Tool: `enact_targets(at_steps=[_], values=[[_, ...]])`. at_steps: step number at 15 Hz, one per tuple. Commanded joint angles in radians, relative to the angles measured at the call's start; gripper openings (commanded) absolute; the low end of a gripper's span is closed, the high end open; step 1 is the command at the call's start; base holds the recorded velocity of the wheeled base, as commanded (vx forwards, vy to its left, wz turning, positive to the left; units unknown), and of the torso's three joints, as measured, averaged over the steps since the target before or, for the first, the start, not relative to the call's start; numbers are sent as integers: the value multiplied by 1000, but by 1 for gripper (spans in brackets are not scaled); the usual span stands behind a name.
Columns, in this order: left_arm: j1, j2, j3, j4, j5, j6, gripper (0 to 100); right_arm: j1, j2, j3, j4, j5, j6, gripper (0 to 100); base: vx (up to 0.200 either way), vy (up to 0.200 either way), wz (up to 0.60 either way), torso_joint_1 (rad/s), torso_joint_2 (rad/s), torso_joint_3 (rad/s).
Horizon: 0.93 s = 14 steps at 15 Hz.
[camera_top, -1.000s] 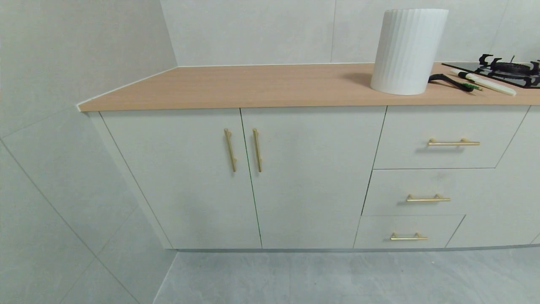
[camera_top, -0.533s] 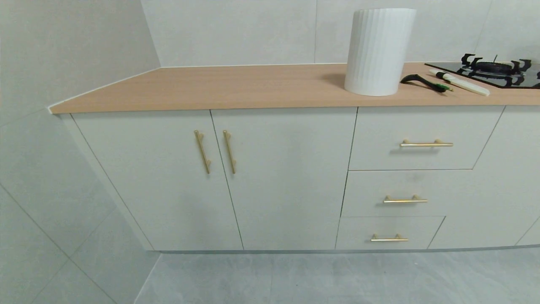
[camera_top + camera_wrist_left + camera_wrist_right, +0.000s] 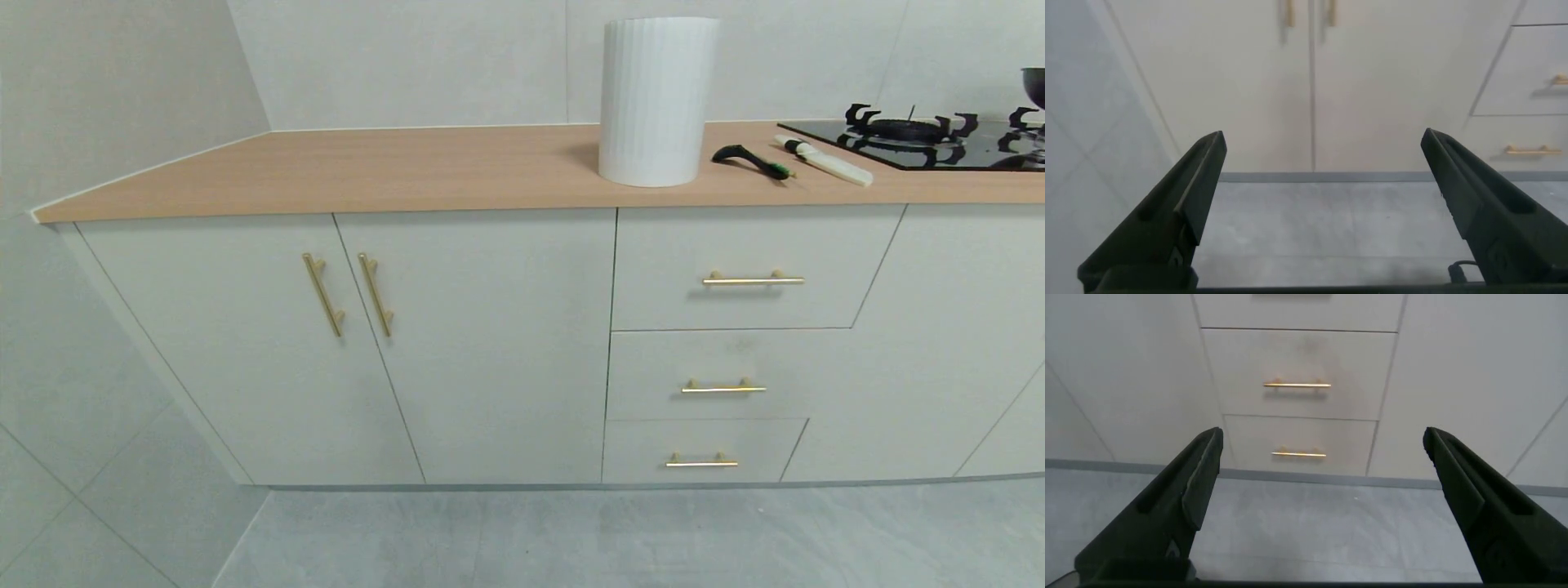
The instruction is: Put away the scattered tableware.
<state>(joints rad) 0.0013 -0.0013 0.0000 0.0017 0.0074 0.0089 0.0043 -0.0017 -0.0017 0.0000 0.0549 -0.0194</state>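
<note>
Tableware lies on the wooden countertop [image 3: 408, 167] just to the right of the white ribbed container [image 3: 657, 102]: a black-handled utensil [image 3: 749, 160] with a green tip sits nearest that container, near it but not touching; a cream-coloured utensil [image 3: 824, 161] lies just beyond it, farther from the container, the two angled alike and close together; farther right of the container still, a black glass hob [image 3: 980, 151] is set into the countertop, with a burner grate [image 3: 910, 126] on it; under the container hang three stacked drawers [image 3: 735, 302] with brass handles, and below and to the left of it a pair of cupboard doors [image 3: 457, 343] with upright brass handles; against the frames from a second ago the whole head view has slid, so the container and the utensils sit more toward the picture's middle and more of the hob shows, which is the robot moving sideways to the right and no move of the things; container and utensils keep the same places relative to one another; the left gripper [image 3: 1323, 139] has its fingers spread wide, low over the grey floor [image 3: 1323, 229] before the cupboard doors; the right gripper [image 3: 1323, 437] is spread wide too, low before the lower drawers, holding nothing.
</note>
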Motion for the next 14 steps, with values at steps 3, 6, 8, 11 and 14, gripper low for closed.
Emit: enact_targets(at_steps=[3, 6, 8, 11, 14], values=[[0, 1, 0, 0, 0, 0, 100, 0, 2, 0, 0, 0, -1, 100, 0, 0, 0, 0, 0, 0], [0, 1, 0, 0, 0, 0, 100, 0, 2, 0, 0, 0, -1, 100, 0, 0, 0, 0, 0, 0], [0, 1, 0, 0, 0, 0, 100, 0, 2, 0, 0, 0, -1, 100, 0, 0, 0, 0, 0, 0], [0, 1, 0, 0, 0, 0, 100, 0, 2, 0, 0, 0, -1, 100, 133, 0, 0, 5, 3, 2], [0, 1, 0, 0, 0, 2, 100, 0, 2, 0, 0, 0, 1, 100, 200, 0, 0, -2, 7, -1]])
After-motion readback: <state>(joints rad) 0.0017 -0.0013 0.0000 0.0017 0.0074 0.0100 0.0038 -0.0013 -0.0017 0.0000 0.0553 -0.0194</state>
